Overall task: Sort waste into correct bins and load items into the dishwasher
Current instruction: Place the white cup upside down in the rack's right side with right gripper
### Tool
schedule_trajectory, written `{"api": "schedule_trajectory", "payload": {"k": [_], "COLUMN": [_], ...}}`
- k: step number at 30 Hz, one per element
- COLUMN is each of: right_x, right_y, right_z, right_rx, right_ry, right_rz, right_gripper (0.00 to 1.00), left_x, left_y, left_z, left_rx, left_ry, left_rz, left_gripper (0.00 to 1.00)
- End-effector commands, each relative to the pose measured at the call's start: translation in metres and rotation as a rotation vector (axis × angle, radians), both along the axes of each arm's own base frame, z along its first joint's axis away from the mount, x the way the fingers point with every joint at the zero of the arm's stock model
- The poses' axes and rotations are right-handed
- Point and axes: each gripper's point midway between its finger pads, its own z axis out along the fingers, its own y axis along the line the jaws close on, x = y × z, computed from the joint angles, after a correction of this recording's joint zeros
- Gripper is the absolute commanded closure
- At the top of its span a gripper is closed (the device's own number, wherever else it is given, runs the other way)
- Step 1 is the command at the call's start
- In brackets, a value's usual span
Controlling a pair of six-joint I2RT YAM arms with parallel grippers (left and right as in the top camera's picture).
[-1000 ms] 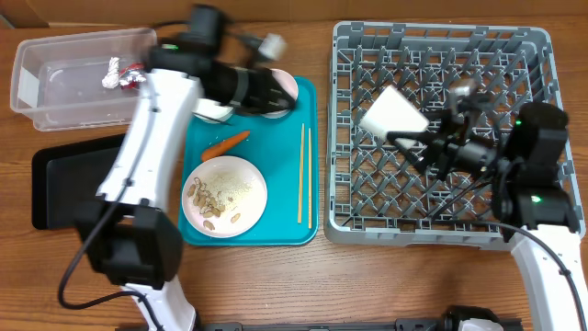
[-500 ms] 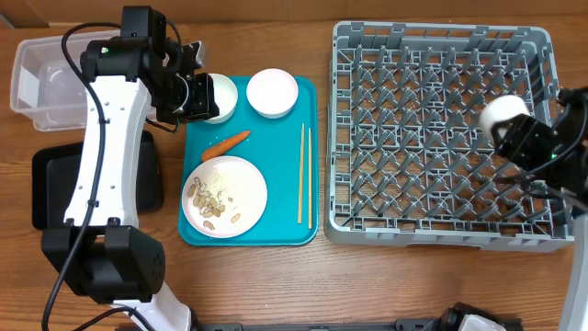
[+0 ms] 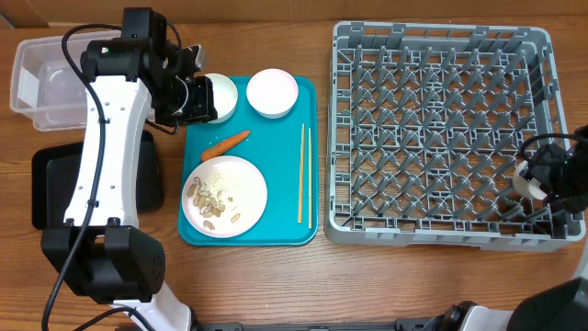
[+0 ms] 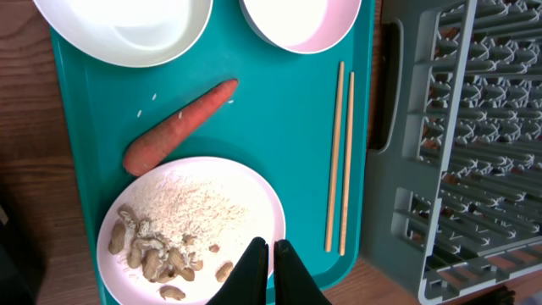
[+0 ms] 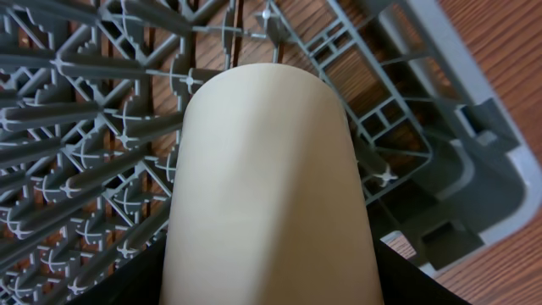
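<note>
Status: cup (image 5: 271, 186) has moved. R gripper (image 3: 536, 178) took it from mid-rack to the near-right corner of the dish rack (image 3: 432, 129) in the last sec. Wrist cam has it lying low over the lattice by the corner wall; can't tell if it touches the base yet. Fingers stand a cup's width apart and grip its sides, so it's held, not released.

L arm is still over the teal tray (image 3: 276, 228). L gripper (image 4: 271, 254) is pinched fully closed w/ nothing in it, hovering near the left bowl.

The wrapper was in the clear tub (image 3: 32, 83) a sec ago; the arm blocks that spot now.

My read: wrapper sorted, cup abt to be set down = 1st dish loaded.

Still on the tray:
- carrot (image 3: 226, 142)
- 2 bowls (image 3: 272, 92)
- chopsticks (image 3: 303, 173)
- plate w/ scraps (image 4: 157, 254)

Black tray (image 3: 50, 188) looks unused. Carrot prob next for L, imo.
</note>
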Motion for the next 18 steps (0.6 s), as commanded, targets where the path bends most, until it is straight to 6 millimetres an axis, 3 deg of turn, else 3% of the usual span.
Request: {"api": "schedule_trajectory", "payload": {"k": [1,5,11,12,14,18], "right_x": [0.0057,0.0032,0.0024,0.0024,0.0024,0.0034], "right_y": [-0.0004,0.0012,0.0086,0.0086,0.0084,0.0088], "right_z": [0.0035,0.0028,-0.0009,-0.0009,-0.0009,-0.0006], "right_rx": [0.009,0.016,0.055,0.055,0.054,0.057], "right_ry": [-0.020,-0.009,-0.010,-0.010,-0.010,-0.015], "right_rz": [-0.002,-0.002,0.004,0.004,0.004,0.004], "right_gripper": [0.70,0.69,0.14,0.10,0.04,0.01], "left_x": [-0.0010,-0.0022,-0.0028,-0.0031,-0.0034,-0.0034], "left_y": [0.0027,0.0027,0.0027,0.0027,0.0027,0.0028], "left_z": [0.0117,0.0114,0.0112,0.0112,0.0111,0.0111], "left_rx": [0.006,0.006,0.006,0.006,0.006,0.006], "left_ry": [-0.033,-0.027,-0.025,-0.024,-0.023,-0.023], "left_rz": [0.008,0.008,0.008,0.008,0.008,0.008], "left_gripper": [0.93,0.93,0.93,0.93,0.92,0.92]}}
